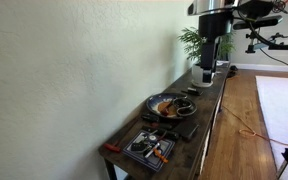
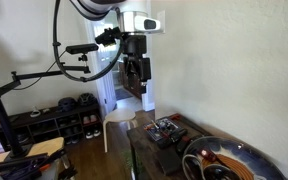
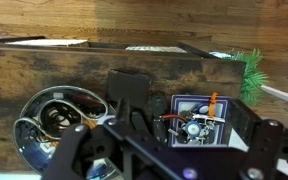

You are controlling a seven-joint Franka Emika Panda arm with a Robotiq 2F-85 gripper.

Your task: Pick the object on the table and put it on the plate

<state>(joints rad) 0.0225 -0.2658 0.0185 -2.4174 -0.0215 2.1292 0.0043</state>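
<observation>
Your tool [image 2: 137, 90] hangs high above the bench [image 1: 210, 104], clear of everything on it. In the wrist view the fingers [image 3: 72, 150] are spread wide with nothing between them.

Wrist view layout:
- The plate [image 3: 56, 115] is at 8 o'clock. It's a round dish with a blue-grey rim, orange-brown inside, and has dark stuff lying in it. I can't tell what that is.
- A rectangular tray [image 3: 196, 120] with colourful bits is at 4 o'clock, apart from the plate.
- A black flat rectangular object [image 3: 127, 88] is near frame centre, on the bench between plate and tray. It's just beside the plate's rim, and I can't tell whether it touches.
- A green plant [image 3: 249, 70] is at 2 o'clock, by the bench edge.

In an exterior view the plate [image 1: 167, 103] is at 7 o'clock from the tool, mid-bench. The tray [image 1: 149, 148] is further along the same line at the near end. The plant [image 1: 192, 40] is at the far end, beside the tool.
</observation>
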